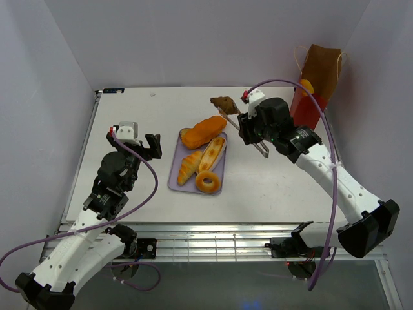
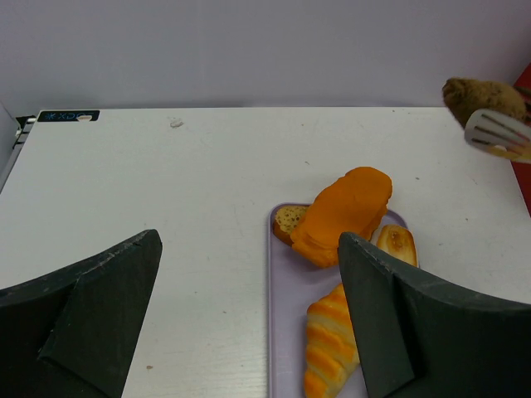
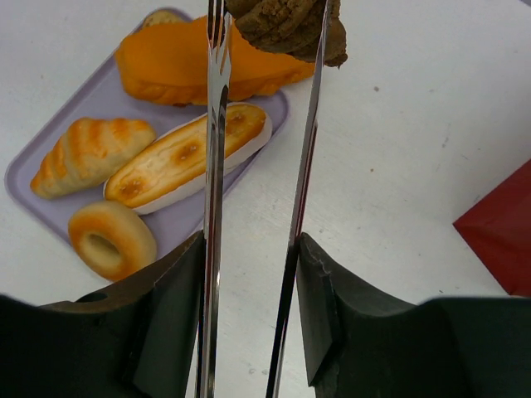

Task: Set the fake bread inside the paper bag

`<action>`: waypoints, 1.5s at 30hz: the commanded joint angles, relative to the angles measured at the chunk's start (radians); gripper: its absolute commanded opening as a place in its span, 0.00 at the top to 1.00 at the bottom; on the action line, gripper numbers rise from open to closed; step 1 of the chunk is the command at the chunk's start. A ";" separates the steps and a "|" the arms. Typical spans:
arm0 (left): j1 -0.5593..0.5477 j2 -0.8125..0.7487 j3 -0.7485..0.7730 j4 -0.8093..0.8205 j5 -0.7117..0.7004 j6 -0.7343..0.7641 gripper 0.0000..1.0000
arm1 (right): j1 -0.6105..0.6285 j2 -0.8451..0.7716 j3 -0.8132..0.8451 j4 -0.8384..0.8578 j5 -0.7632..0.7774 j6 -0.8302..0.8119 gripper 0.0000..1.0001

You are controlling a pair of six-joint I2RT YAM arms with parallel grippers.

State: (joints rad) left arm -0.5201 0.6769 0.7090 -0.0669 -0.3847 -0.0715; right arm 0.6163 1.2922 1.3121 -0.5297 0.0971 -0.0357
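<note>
Right gripper [image 3: 249, 269] on tongs [image 3: 214, 166], dark brown piece [image 3: 286, 25] between tips

The flat lavender tray [image 2: 286, 332] runs off the left wrist view's bottom edge, and a dark finger [image 2: 431, 332] hides part of the striped croissant [image 2: 328, 348]. The right wrist view's top edge cuts the dark brown piece [image 3: 286, 25] and thin metal tongs [image 3: 214, 166] past the tray's far end. Right of it, only a red paper bag [image 3: 502, 240] corner shows.

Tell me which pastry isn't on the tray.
The dark brown piece: it is pinched in the tongs held by the right gripper, off the lavender tray where the others lie.
</note>
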 commanded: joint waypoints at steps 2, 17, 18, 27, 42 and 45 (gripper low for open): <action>-0.004 -0.011 -0.005 0.015 0.004 -0.005 0.02 | -0.078 -0.063 0.096 0.033 0.032 0.059 0.52; -0.004 -0.010 -0.005 0.016 0.015 -0.010 0.02 | -0.493 -0.154 0.156 0.028 0.037 0.175 0.50; -0.004 -0.008 -0.006 0.016 0.015 -0.010 0.02 | -0.539 -0.156 0.154 0.028 0.030 0.193 0.50; -0.006 -0.010 -0.005 0.015 0.020 -0.011 0.02 | -0.728 -0.084 0.203 0.042 -0.048 0.220 0.50; -0.009 -0.011 -0.003 0.015 0.023 -0.011 0.02 | -0.759 0.084 0.280 0.080 -0.082 0.226 0.45; -0.011 -0.014 -0.002 0.015 0.021 -0.011 0.02 | -0.759 0.084 0.273 0.080 -0.086 0.229 0.37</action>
State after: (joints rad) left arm -0.5220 0.6769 0.7086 -0.0669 -0.3748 -0.0788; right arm -0.1360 1.3930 1.5318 -0.5167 0.0223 0.1860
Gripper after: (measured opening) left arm 0.979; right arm 0.599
